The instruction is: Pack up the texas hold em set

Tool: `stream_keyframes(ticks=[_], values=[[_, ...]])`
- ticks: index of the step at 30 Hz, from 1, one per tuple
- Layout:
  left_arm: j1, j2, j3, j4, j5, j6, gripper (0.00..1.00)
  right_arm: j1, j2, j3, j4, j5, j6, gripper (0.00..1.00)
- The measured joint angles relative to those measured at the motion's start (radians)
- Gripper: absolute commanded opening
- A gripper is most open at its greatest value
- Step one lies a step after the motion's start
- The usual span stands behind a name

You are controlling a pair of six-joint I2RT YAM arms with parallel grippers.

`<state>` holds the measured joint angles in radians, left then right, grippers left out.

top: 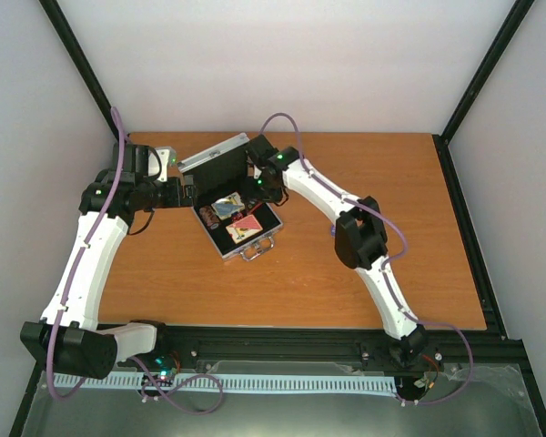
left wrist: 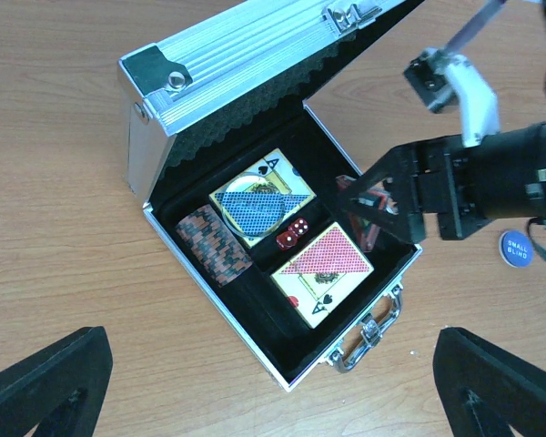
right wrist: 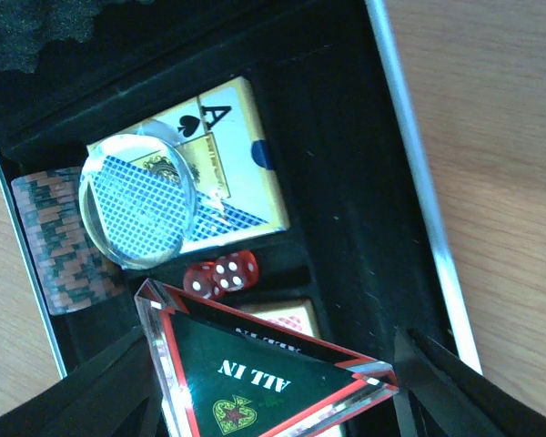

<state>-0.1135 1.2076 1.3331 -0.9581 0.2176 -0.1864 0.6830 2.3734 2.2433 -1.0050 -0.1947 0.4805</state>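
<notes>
Left of the middle of the brown wooden desk (top: 391,228) stands a small ribbed silver aluminium case (left wrist: 209,64) with its lid raised and its black lining showing. Inside the case, a stack of dark red-and-green chips (left wrist: 214,246) lies on its side against one wall. Next to the stack, nearer the case's hinge, lies a blue-and-yellow card pack (right wrist: 246,182) with a round clear disc (right wrist: 136,200) resting on top of it. Two red dice (left wrist: 291,235) sit in a small pocket at the case's centre, between that pack and a red-backed card pack (left wrist: 323,273) lying toward the case's chrome handle (left wrist: 369,332). The right pincer (left wrist: 378,205) reaches into the case from the side opposite the chips, its fingers clamped on a triangular clear plaque with a red border and green face reading "ALL IN" (right wrist: 264,378), held tilted above the empty slot beside the card packs. The left pincer (top: 189,189) hovers just outside the case on the chip side, its fingers spread wide and holding nothing. A small blue round "SMALL BLIND" token (left wrist: 517,248) lies on the desk outside the case, beyond the right pincer.
</notes>
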Motion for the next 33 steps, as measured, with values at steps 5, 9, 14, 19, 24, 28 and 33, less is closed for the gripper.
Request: stream_keyframes(ticks=[5, 9, 14, 19, 24, 28, 33], values=[[0.000, 0.000, 0.000, 0.000, 0.000, 0.000, 1.00, 0.014, 0.062, 0.051, 0.019, -0.023, 0.023, 0.57], [0.000, 0.000, 0.000, 0.000, 0.001, 0.000, 1.00, 0.014, 0.090, 0.074, 0.045, -0.028, 0.044, 0.57], [0.000, 0.000, 0.000, 0.000, 0.005, 0.000, 1.00, 0.015, 0.134, 0.112, 0.072, -0.034, 0.067, 0.57], [0.000, -0.001, 0.000, 0.000, 0.011, 0.000, 1.00, 0.024, 0.166, 0.117, 0.083, -0.039, 0.084, 0.57], [0.000, -0.002, 0.000, 0.000, 0.015, 0.000, 1.00, 0.028, 0.190, 0.126, 0.093, -0.048, 0.094, 0.62], [0.000, -0.002, 0.000, 0.000, 0.016, 0.000, 1.00, 0.030, 0.198, 0.146, 0.106, -0.061, 0.099, 0.80], [0.000, -0.003, 0.000, 0.000, 0.019, 0.000, 1.00, 0.031, 0.199, 0.147, 0.117, -0.081, 0.107, 0.90]])
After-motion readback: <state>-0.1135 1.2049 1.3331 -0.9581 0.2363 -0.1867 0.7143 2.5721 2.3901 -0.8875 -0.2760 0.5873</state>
